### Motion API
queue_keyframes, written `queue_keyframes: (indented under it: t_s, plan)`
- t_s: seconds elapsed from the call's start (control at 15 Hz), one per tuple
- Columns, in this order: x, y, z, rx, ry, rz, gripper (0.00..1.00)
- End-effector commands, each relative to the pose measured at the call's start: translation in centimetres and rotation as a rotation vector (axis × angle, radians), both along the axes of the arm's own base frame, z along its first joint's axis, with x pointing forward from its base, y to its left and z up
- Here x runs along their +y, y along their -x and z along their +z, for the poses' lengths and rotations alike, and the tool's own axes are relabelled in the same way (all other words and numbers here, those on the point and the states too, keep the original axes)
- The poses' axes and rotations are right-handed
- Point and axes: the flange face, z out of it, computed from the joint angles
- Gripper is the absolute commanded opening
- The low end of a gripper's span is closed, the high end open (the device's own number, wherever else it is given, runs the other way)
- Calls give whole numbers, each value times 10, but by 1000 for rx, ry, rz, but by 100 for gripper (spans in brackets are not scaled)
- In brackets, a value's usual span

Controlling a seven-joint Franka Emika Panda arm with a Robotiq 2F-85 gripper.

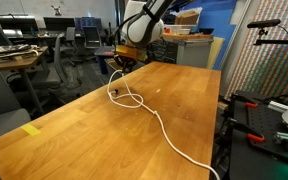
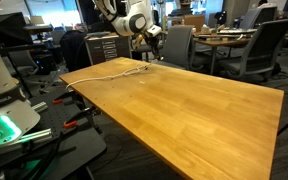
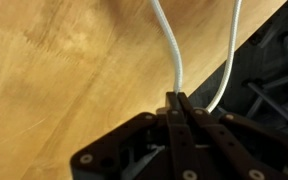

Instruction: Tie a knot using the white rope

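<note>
The white rope (image 1: 152,112) lies on the wooden table (image 1: 94,125). It forms a loop near the far end and trails to the near right edge, where it hangs off. In an exterior view it shows as a thin line (image 2: 119,72) along the table's far left edge. My gripper (image 1: 121,62) hovers at the table's far end and is shut on the white rope (image 3: 174,60). In the wrist view the fingers (image 3: 179,102) pinch one strand, and a second strand (image 3: 230,50) curves past on the right. The black tip is visible near the loop in an exterior view.
Office chairs (image 1: 64,50) and desks stand beyond the far end of the table. A rack with black and green gear (image 1: 269,115) stands beside one long edge. My base with a green light (image 2: 4,125) stands by the table.
</note>
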Motion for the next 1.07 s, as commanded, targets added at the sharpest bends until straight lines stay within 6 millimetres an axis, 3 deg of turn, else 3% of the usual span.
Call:
queue_keyframes:
  t_s: [0.0,0.33,0.6,1.0]
  plan:
    - [29,15,29,-51,-1,84,2]
    - [59,40,55,-109,51,228,2]
    - [86,73,61,-130,113,413,2]
    - [150,132,9,-8,219,723,2]
